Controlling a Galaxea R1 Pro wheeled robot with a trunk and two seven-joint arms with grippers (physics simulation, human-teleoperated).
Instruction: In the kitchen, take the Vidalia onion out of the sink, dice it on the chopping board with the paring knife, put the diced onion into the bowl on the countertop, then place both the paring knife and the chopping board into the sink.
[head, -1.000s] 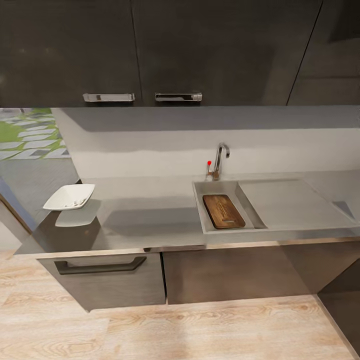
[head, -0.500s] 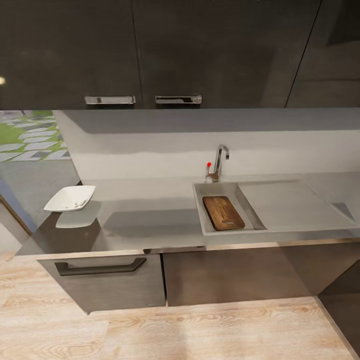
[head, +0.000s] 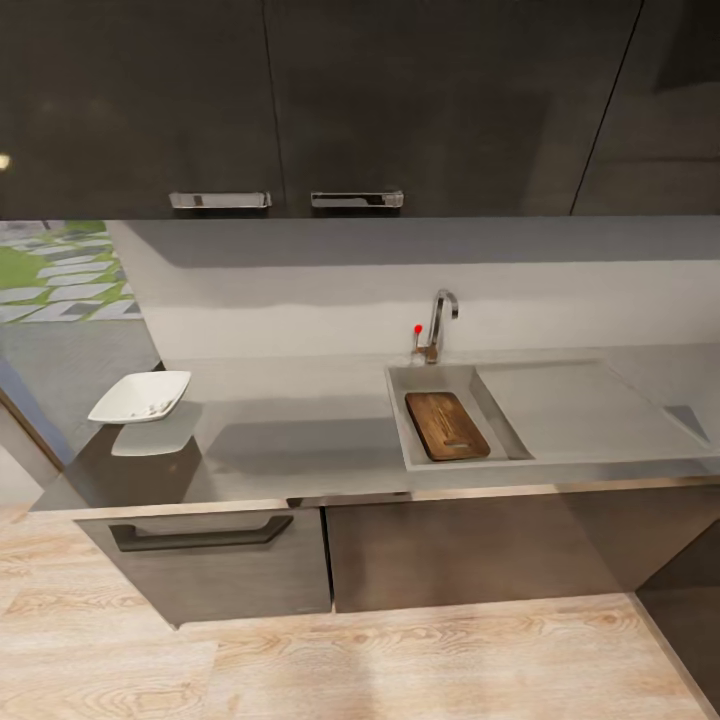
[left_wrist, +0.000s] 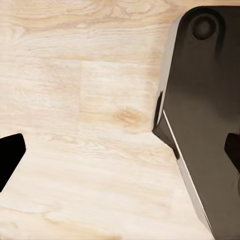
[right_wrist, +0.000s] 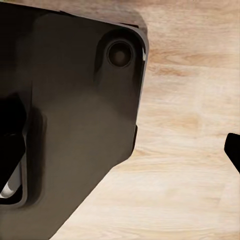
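Head view: the countertop (head: 300, 430) is running across the middle of the frame as a glossy grey slab with a thin metallic front edge. The sink (head: 405, 420) is sitting right of centre, its flat drainboard (head: 580, 410) stretching toward the right edge. The chopping board (head: 446, 425) is lying flat inside the basin, long side running front to back, with its handle slot toward the front edge of the basin. The chrome tap (head: 440, 322) is standing behind the basin, its red-knobbed lever (head: 417, 328) just to its left. The bowl (head: 140, 396) is resting at the far left end of the countertop, well apart from the sink, and a few small pale pieces are showing inside it; what they are cannot be told. Dark upper cabinets (head: 300, 100) with two steel handles (head: 220, 200) are filling the top of the frame; dark lower cabinets (head: 220, 560) are standing below the worktop on the light wood floor (head: 400, 660). A window-like opening (head: 60, 270) at the left is showing green and paved ground.

Left wrist view: the left gripper (left_wrist: 120, 150) is hanging released, one dark fingertip at each side edge, nothing between them, above the wood floor beside a dark part of the robot's base (left_wrist: 205, 115).

Right wrist view: the right gripper (right_wrist: 120, 150) is likewise spread wide and holding nothing, above the same dark base (right_wrist: 70, 120) and floor.
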